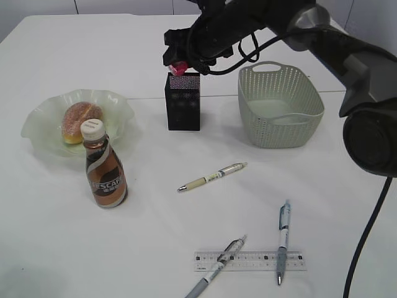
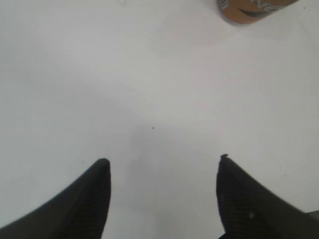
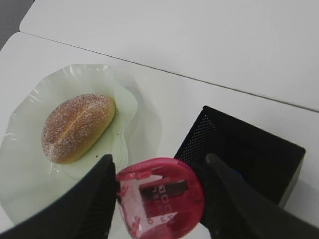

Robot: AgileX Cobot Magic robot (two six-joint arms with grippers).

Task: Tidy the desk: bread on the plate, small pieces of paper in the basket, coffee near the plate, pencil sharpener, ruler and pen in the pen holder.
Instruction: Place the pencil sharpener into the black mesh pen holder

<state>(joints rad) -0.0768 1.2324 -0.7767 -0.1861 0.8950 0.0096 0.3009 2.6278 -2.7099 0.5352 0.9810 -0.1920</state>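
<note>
My right gripper [image 3: 159, 164] is shut on a round red pencil sharpener [image 3: 159, 196], holding it just above the top edge of the black mesh pen holder [image 1: 183, 102], on its left side. The bread [image 1: 79, 120] lies on the pale-green plate [image 1: 43, 121]. Right in front of the plate stands the coffee [image 1: 105, 167]. A clear ruler [image 1: 251, 261] lies near the front edge of the desk. One pen [image 1: 212, 176] lies mid-desk. My left gripper [image 2: 163, 159] hangs open over bare desk, and the coffee's base [image 2: 249, 10] shows beyond it. Small pieces of paper are out of view.
The sage-green basket [image 1: 279, 105] sits right of the pen holder. Two more pens [image 1: 283, 242] [image 1: 217, 268] lie across the ruler at the front. The right arm reaches in from the upper right, above the basket.
</note>
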